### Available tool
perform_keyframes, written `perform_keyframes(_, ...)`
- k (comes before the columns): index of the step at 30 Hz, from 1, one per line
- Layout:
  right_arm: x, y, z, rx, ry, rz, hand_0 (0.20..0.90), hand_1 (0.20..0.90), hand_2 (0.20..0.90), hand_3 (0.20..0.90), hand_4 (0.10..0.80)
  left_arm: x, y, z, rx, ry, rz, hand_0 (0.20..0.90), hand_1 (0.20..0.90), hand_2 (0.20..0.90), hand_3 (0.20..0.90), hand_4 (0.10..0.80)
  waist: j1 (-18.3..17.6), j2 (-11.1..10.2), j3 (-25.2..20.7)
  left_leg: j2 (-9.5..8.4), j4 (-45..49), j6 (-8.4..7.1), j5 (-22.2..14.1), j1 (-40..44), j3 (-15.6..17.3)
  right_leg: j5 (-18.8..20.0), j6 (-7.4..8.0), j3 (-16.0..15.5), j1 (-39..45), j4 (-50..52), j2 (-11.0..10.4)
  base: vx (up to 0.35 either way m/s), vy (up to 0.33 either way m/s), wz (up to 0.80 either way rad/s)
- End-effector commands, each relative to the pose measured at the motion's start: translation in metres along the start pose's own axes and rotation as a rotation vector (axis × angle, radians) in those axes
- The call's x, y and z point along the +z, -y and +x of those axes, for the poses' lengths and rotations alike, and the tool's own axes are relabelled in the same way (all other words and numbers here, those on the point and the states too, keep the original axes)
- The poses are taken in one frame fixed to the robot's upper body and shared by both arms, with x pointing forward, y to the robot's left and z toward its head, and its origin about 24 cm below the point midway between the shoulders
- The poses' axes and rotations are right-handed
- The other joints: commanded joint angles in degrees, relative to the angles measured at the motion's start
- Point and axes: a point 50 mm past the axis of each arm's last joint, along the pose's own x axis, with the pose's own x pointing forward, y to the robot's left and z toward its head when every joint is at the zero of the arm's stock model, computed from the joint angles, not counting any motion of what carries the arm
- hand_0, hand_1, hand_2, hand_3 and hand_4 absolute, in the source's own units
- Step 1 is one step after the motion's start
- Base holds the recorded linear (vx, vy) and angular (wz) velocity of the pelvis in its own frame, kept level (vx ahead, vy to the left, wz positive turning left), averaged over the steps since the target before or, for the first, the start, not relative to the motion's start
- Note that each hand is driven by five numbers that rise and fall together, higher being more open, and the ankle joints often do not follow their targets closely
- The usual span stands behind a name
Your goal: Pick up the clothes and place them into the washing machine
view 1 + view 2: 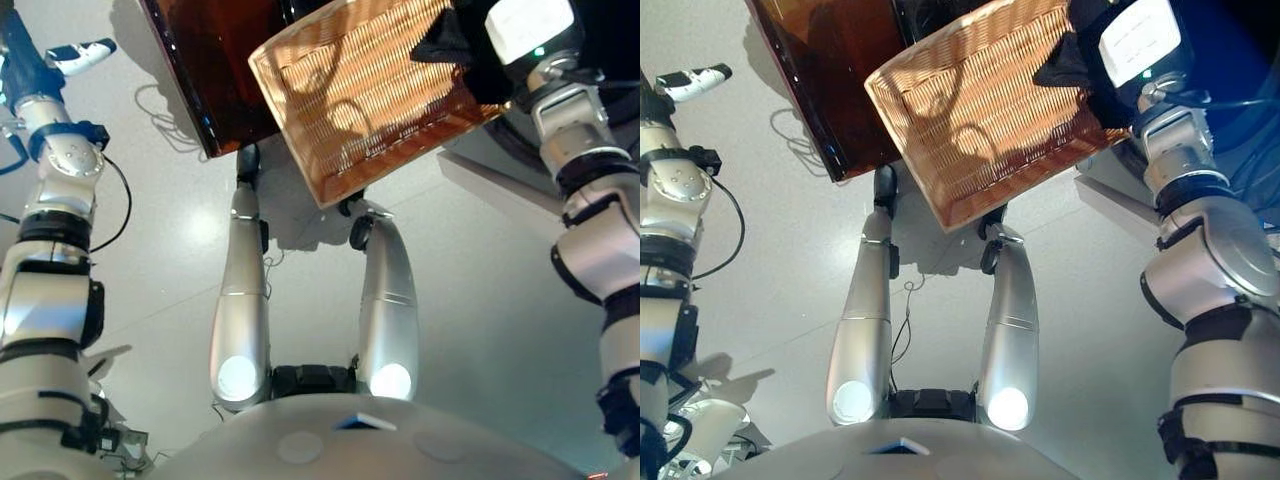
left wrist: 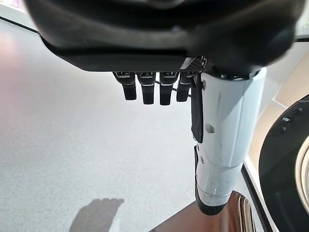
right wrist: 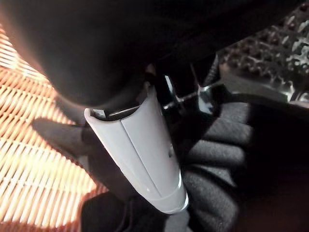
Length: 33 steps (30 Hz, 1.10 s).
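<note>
The shallow wicker basket is resting on and hanging out past the low dark brown box. My right hand is closing on the dark cloth at the basket's right end. In the right wrist view its white-covered thumb is down beside the weave, with dark knitted cloth bunched against the hand. The rest of the basket's inside looks bare. My left hand is held out at the far left over the floor, empty, with its fingers relaxed.
The washing machine's dark round door is beside the brown box's corner. Grey floor lies to the left and in front of the box. A pale grey base edge runs below the basket on the right.
</note>
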Motion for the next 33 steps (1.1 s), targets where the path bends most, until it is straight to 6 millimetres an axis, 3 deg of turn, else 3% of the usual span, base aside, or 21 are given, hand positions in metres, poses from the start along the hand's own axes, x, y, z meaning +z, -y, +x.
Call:
perform_keyframes(1, -0.043, -0.021, -0.016, 0.042, -0.122, -0.121, 0.200, 0.200, 0.200, 0.200, 0.300, -0.011, -0.020, -0.001, 0.110, 0.011, 0.000, 0.900, 0.900, 0.900, 0.900, 0.800, -1.7, 2.1, -6.2, -1.07, 1.6, -1.22, 0.6, -2.4, -0.1, 3.3, 1.61, -1.7, 4.5, -7.0, 3.4, 0.040, 0.037, 0.00)
perform_keyframes(2, -0.051, 0.001, -0.001, -0.012, -0.102, -0.180, 0.200, 0.200, 0.200, 0.200, 0.300, -0.008, -0.016, -0.002, 0.090, 0.024, 0.001, 0.900, 0.900, 0.900, 0.900, 0.800, -1.2, 1.6, -6.7, -1.09, 1.2, -1.15, 0.6, -1.6, 0.1, 3.4, 1.66, -1.5, 5.3, -7.6, 3.5, 0.000, 0.000, 0.00)
perform_keyframes(5, -0.056, 0.022, 0.011, -0.069, -0.100, -0.212, 0.200, 0.200, 0.200, 0.200, 0.300, -0.006, -0.020, 0.001, 0.102, 0.027, 0.003, 0.900, 0.900, 0.900, 0.900, 0.800, -1.0, 1.3, -7.5, -0.91, -0.2, -1.18, 0.7, 0.6, 0.2, 3.5, 1.79, -1.6, 7.3, -8.9, 3.6, 0.054, 0.019, -0.04)
perform_keyframes(14, -0.075, 0.053, 0.025, -0.121, -0.124, -0.307, 0.200, 0.200, 0.200, 0.200, 0.300, -0.001, -0.009, -0.004, 0.053, 0.059, -0.016, 0.900, 0.900, 0.900, 0.900, 0.800, 0.8, -1.8, -9.1, -0.95, -6.0, -1.46, 1.7, 8.4, -0.2, 3.8, 1.82, -2.5, 14.4, -13.5, 3.7, 0.065, -0.008, -0.01)
perform_keyframes(19, -0.062, 0.059, 0.030, -0.112, -0.064, -0.302, 0.200, 0.200, 0.200, 0.200, 0.300, -0.002, -0.005, -0.011, 0.026, 0.075, -0.027, 0.900, 0.900, 0.900, 0.900, 0.800, 1.8, -3.3, -9.3, -1.23, -7.4, -1.37, 2.2, 10.3, -0.9, 4.2, 1.80, -3.0, 16.6, -15.5, 3.6, 0.058, -0.023, 0.03)
perform_keyframes(22, -0.027, 0.028, 0.017, -0.030, 0.031, -0.218, 0.200, 0.200, 0.200, 0.200, 0.300, -0.004, -0.005, -0.019, 0.028, 0.095, -0.050, 0.900, 0.900, 0.900, 0.900, 0.800, 2.0, -4.0, -8.8, -1.45, -8.1, -1.11, 2.3, 10.7, -1.4, 4.5, 1.81, -3.2, 17.2, -16.4, 3.6, 0.013, -0.009, 0.03)
perform_keyframes(23, -0.026, 0.027, 0.017, -0.030, 0.032, -0.217, 0.200, 0.200, 0.200, 0.200, 0.300, -0.004, -0.005, -0.020, 0.027, 0.094, -0.048, 0.900, 0.900, 0.900, 0.900, 0.800, 2.0, -4.0, -8.9, -1.45, -8.1, -1.11, 2.4, 10.7, -1.4, 4.5, 1.81, -3.2, 17.2, -16.4, 3.6, 0.000, 0.000, 0.00)
perform_keyframes(24, -0.013, 0.012, 0.009, 0.022, 0.057, -0.174, 0.200, 0.200, 0.200, 0.200, 0.300, -0.006, -0.008, -0.023, 0.036, 0.102, -0.059, 0.900, 0.900, 0.900, 0.900, 0.800, 2.1, -4.1, -8.6, -1.69, -8.2, -1.06, 2.5, 10.5, -1.7, 4.5, 1.79, -3.4, 17.3, -16.7, 3.6, 0.014, -0.016, 0.07)
perform_keyframes(27, -0.013, -0.003, 0.001, 0.088, 0.050, -0.141, 0.200, 0.200, 0.200, 0.200, 0.300, -0.007, -0.011, -0.024, 0.046, 0.113, -0.060, 0.900, 0.900, 0.900, 0.900, 0.800, 2.1, -4.4, -8.6, -1.69, -8.4, -0.98, 2.6, 10.4, -1.7, 4.6, 1.81, -3.5, 17.1, -16.8, 3.6, 0.015, -0.009, 0.12)
perform_keyframes(28, -0.008, -0.016, -0.007, 0.124, 0.056, -0.132, 0.200, 0.200, 0.200, 0.200, 0.300, -0.009, -0.015, -0.025, 0.056, 0.112, -0.068, 0.900, 0.900, 0.900, 0.900, 0.800, 2.1, -4.5, -8.7, -1.75, -8.4, -0.97, 2.6, 10.3, -1.8, 4.6, 1.76, -3.5, 17.0, -16.6, 3.5, 0.033, 0.001, 0.09)
perform_keyframes(29, -0.007, -0.042, -0.025, 0.239, 0.051, -0.115, 0.200, 0.200, 0.200, 0.200, 0.300, -0.014, -0.017, -0.028, 0.059, 0.099, -0.067, 0.900, 0.900, 0.900, 0.900, 0.800, 1.8, -4.5, -8.6, -1.71, -8.4, -0.96, 2.7, 10.3, -1.8, 4.5, 1.69, -3.4, 17.1, -16.7, 3.5, 0.026, 0.006, 0.09)
perform_keyframes(30, -0.006, -0.042, -0.025, 0.239, 0.052, -0.114, 0.200, 0.200, 0.200, 0.200, 0.300, -0.014, -0.017, -0.029, 0.058, 0.099, -0.066, 0.900, 0.900, 0.900, 0.900, 0.800, 1.8, -4.6, -8.7, -1.71, -8.5, -0.96, 2.7, 10.3, -1.8, 4.5, 1.69, -3.4, 17.1, -16.6, 3.5, 0.025, 0.021, 0.05)
perform_keyframes(33, -0.023, -0.089, -0.068, 0.427, -0.001, -0.108, 0.200, 0.200, 0.200, 0.200, 0.300, -0.021, -0.032, -0.028, 0.097, 0.086, -0.065, 0.900, 0.900, 0.900, 0.900, 0.800, 1.3, -4.8, -8.5, -1.60, -8.9, -0.83, 3.0, 10.5, -1.9, 4.7, 1.81, -3.0, 17.3, -17.3, 3.5, 0.000, 0.000, 0.00)
